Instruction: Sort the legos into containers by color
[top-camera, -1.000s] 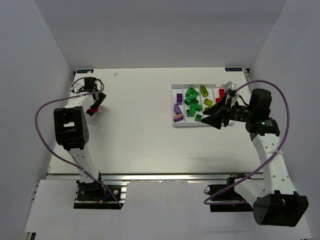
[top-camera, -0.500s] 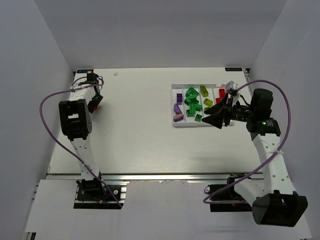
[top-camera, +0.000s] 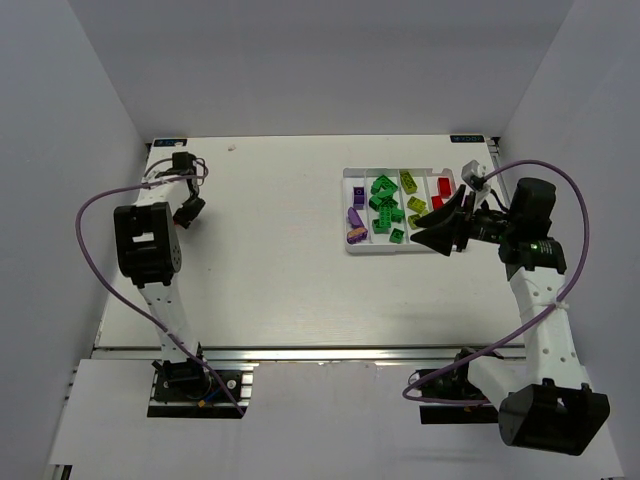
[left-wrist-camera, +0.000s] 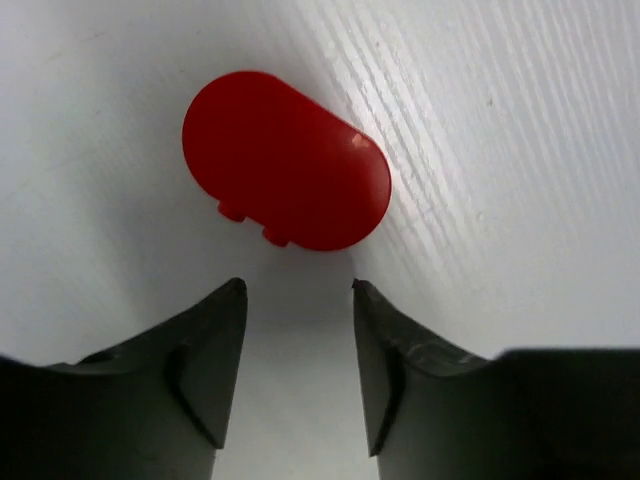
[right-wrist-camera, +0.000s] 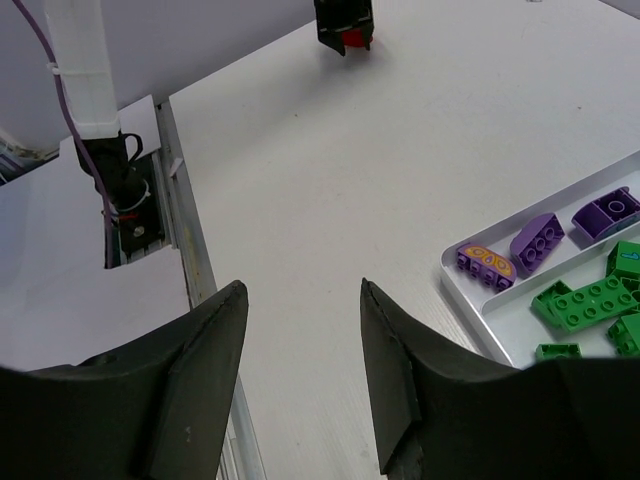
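Grey walls (top-camera: 320, 70) box our white desk (top-camera: 270, 260). Near its far-left corner our left gripper (left-wrist-camera: 298, 290) gapes empty before a red lego (left-wrist-camera: 285, 190); our right gripper (right-wrist-camera: 302, 290) gapes empty beside the tray (top-camera: 372, 250).

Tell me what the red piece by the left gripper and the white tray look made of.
The red piece looks like hard moulded plastic, smooth, slightly glossy: a small highlight, two moulded nubs on its edge. The tray is probably plastic too, smooth white with a soft sheen on its rounded rim.
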